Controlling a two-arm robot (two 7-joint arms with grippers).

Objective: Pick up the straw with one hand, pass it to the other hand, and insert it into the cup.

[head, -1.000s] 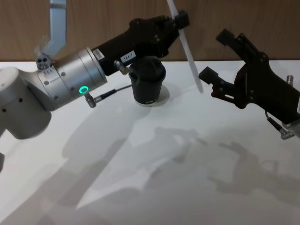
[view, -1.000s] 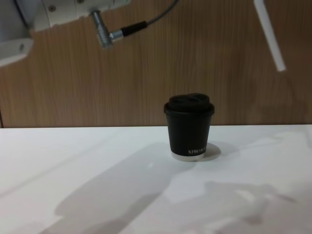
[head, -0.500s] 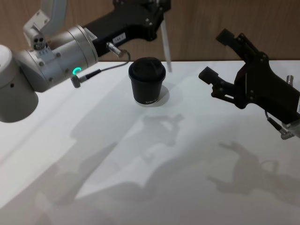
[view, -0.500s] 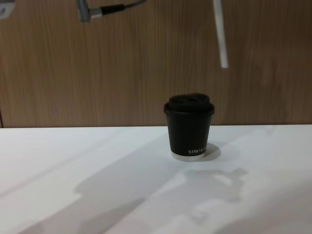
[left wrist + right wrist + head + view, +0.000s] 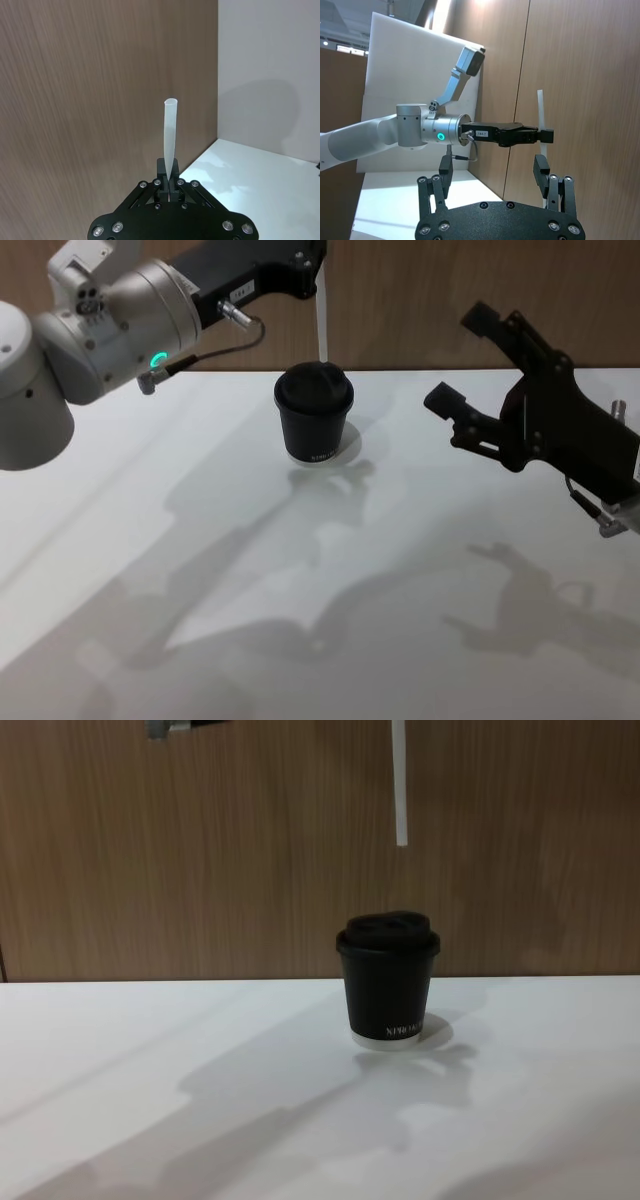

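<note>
Left gripper [image 5: 316, 268], black and blocky on a silver arm with a green ring, pinches a thin straight white straw [image 5: 401, 790] hanging upright below its fingers. Under the straw's lower end, not touching: small black paper cup with domed lid [image 5: 388, 975], on white table [image 5: 200, 540]. Black right gripper [image 5: 460, 355] well off to its right, fingers spread.

White lettering starting XPROM on the cup [image 5: 388, 988], small label [image 5: 479, 133] on left gripper [image 5: 543, 136], digits unclear
</note>
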